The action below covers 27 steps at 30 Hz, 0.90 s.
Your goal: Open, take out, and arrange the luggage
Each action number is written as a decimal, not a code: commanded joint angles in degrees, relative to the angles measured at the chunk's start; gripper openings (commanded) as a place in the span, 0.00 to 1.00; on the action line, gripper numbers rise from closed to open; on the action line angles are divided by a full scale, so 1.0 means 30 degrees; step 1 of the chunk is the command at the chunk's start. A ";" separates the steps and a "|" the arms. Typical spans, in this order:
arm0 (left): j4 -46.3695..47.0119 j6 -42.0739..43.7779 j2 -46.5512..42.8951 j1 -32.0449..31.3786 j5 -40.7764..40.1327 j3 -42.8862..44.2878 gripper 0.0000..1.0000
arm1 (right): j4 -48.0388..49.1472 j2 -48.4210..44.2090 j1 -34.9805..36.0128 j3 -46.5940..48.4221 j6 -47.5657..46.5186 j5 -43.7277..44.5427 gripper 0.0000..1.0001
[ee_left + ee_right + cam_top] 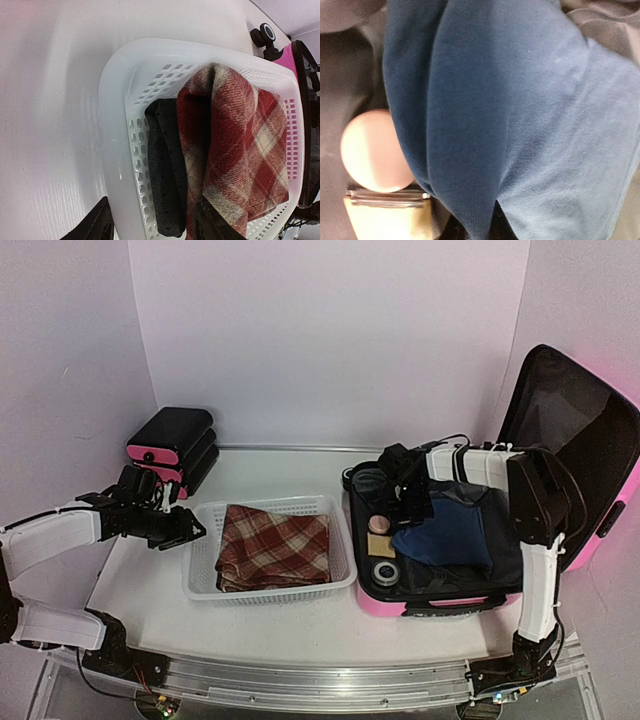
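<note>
Right gripper (pixel 408 508) low over a blue garment (pixel 445 535) inside the open luggage (pixel 372 602).
Its jaws are nearly closed; the luggage lies at the right of the table (pixel 300 625), lid raised. Left gripper (pixel 188 530), jaws apart, hangs over the white basket's (pixel 200 575) rim.

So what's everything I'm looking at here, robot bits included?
luggage: one, pink, lid open, right side
blue cloth: one, dark blue, inside luggage
round disc: one, pale pink, in luggage beside blue cloth
basket: one, white, centre
plaid cloth: one, red and cream, in basket
drawer unit: one, black and pink, back left
left gripper: one, black, open, at basket's left edge
right gripper: one, black, over blue cloth, jaws nearly closed
</note>
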 commanded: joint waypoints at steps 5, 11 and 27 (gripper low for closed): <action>0.0480 0.0205 0.0068 -0.0077 0.0388 0.1098 0.53 | 0.2712 -0.2701 -0.1355 -0.2311 -0.1641 -0.5024 0.00; 0.0492 0.0221 -0.0012 -0.0080 0.0386 0.1039 0.54 | 0.3562 -0.4030 -0.2357 -0.3257 -0.2161 -0.7831 0.00; 0.0476 0.0161 0.0072 -0.0100 0.0441 0.0951 0.52 | 0.5708 -0.6370 -0.4549 -0.5154 -0.1459 -1.7399 0.00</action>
